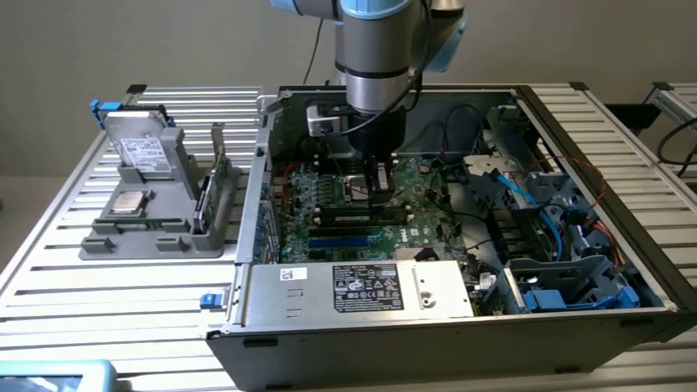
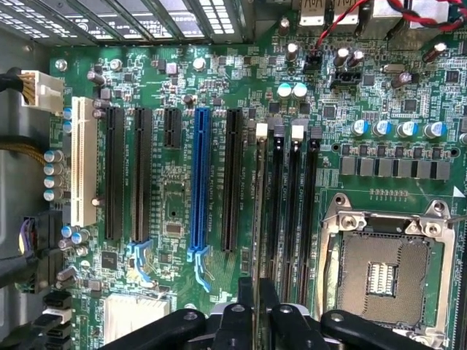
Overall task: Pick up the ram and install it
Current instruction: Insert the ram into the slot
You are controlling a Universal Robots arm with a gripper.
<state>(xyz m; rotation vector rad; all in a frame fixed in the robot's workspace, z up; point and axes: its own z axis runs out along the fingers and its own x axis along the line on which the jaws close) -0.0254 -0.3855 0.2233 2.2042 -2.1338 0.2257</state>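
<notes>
One ram (image 2: 258, 211) between the jaws

Open case (image 1: 360, 287) on the bench (image 1: 109, 294); parts holder (image 1: 147, 235) beside it, at the exterior view's left. Motherboard (image 1: 425, 219) lies in the case. Ram (image 2: 260, 204) stands at the memory slots, between expansion slots (image 2: 201, 182) and processor socket (image 2: 383, 273); gripper (image 2: 257, 310) directly over it.

The arm (image 1: 376, 41) is cut off by the exterior view's upper edge. The ram (image 2: 259, 211) shows edge-on, its faces hidden, one end behind the gripper (image 2: 257, 292), whose body runs out of frame
</notes>
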